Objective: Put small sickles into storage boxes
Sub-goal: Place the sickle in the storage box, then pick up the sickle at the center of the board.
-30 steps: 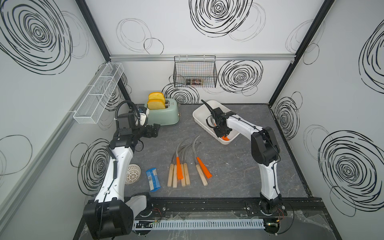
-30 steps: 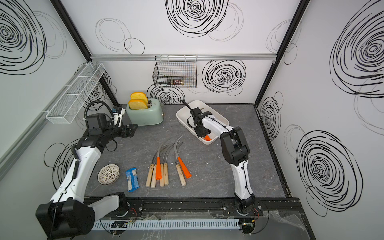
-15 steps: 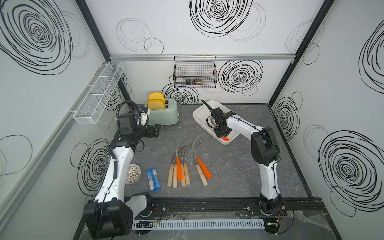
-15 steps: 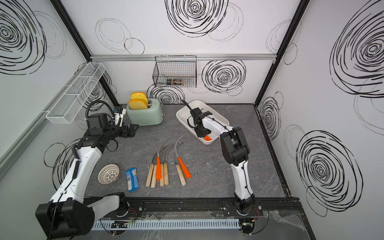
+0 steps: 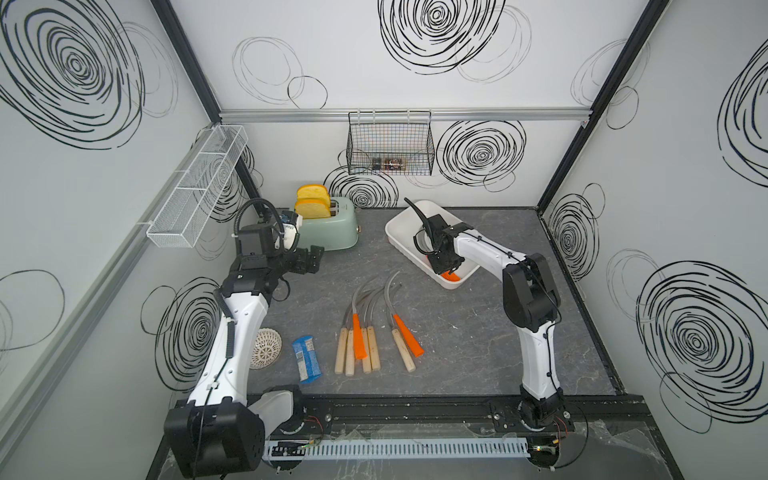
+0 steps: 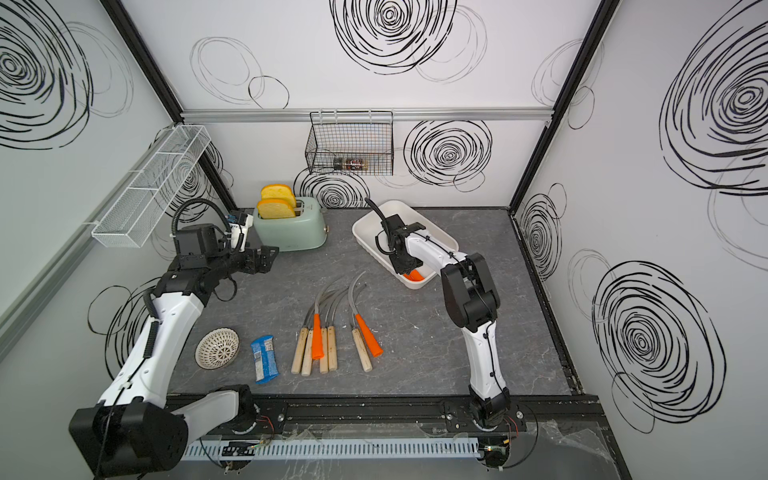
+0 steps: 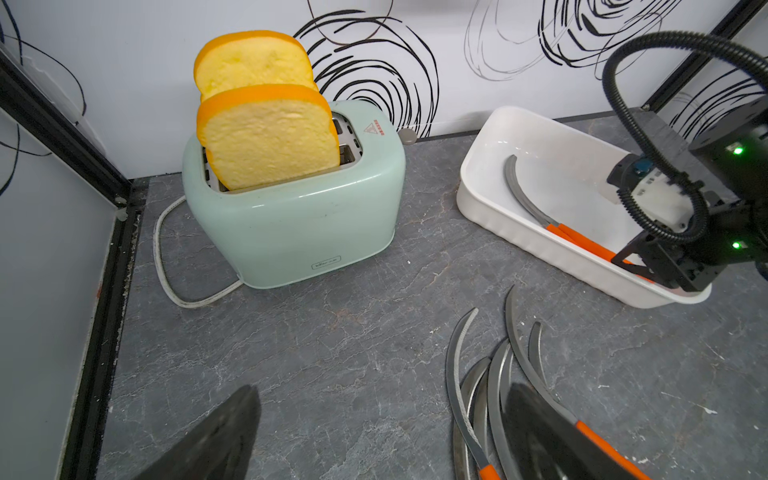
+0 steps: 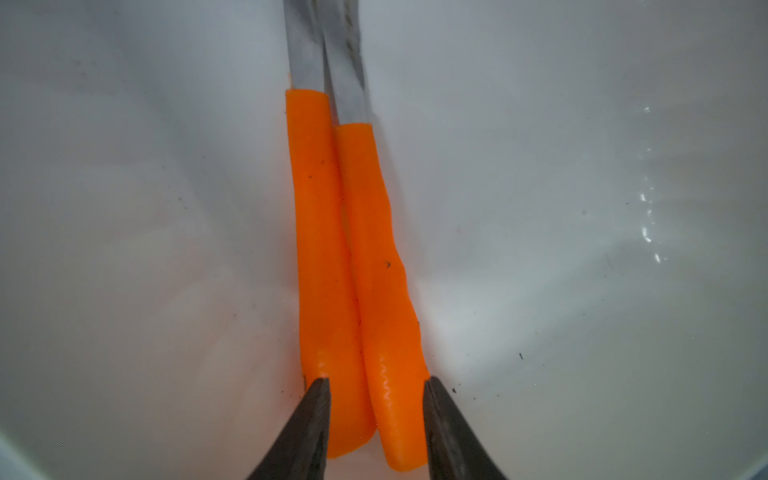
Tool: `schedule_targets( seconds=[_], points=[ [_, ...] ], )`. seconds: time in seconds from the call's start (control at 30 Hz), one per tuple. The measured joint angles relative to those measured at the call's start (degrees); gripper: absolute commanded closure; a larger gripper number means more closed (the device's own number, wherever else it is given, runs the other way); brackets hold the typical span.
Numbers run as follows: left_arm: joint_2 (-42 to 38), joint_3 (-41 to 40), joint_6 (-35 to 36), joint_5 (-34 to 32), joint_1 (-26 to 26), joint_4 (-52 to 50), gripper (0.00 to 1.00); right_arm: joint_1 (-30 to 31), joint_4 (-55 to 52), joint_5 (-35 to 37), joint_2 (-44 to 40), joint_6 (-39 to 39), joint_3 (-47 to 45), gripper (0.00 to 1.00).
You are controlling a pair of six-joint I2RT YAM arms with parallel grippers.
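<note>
Two small sickles with orange handles [image 8: 320, 249] [image 8: 374, 249] lie side by side on the floor of the white storage box [image 5: 399, 232] [image 6: 365, 232]; one grey blade [image 7: 523, 191] shows in the left wrist view. My right gripper [image 8: 376, 386] reaches down into the box [image 8: 540, 208] [image 7: 540, 249], its jaws slightly open, one on each side of both handle ends. Several more sickles [image 5: 365, 332] [image 6: 328, 340], with wooden and orange handles, lie in a bunch at mid-table. My left gripper [image 7: 382, 390] [image 5: 313, 259] hovers wide open and empty in front of the toaster.
A mint toaster [image 5: 328, 226] with two bread slices stands at the back left. A blue packet [image 5: 306, 358] and a white woven bowl [image 5: 266, 348] lie front left. A black wire basket [image 5: 390, 145] and a white mesh rack [image 5: 195, 187] hang on the walls.
The right gripper's jaws have parted a little in the box. Both arms have hardly moved.
</note>
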Motion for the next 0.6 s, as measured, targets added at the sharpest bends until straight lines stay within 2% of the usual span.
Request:
schedule_targets(
  seconds=[0.13, 0.27, 0.4, 0.5, 0.6],
  points=[
    [0.0, 1.3, 0.0, -0.4, -0.4, 0.0, 0.04, -1.9, 2.1, -0.1, -3.3, 1.5, -0.9, 0.59],
    [0.0, 2.0, 0.0, -0.8, -1.0, -0.2, 0.04, -3.3, 3.8, -0.8, -10.1, 2.6, -1.3, 0.59],
    [0.1, 2.0, 0.6, -1.4, -1.6, -0.9, 0.04, -3.0, 6.3, -5.4, -19.0, 4.4, -3.9, 0.61],
    [0.1, 2.0, 1.6, -1.8, -1.9, -2.1, 0.04, -1.4, 8.8, -11.1, -26.1, 5.5, -10.1, 0.61],
    [0.1, 2.0, 2.8, -2.0, -2.1, -3.6, 0.04, 2.6, 10.9, -15.9, -31.6, 6.7, -18.7, 0.61]
  ],
)
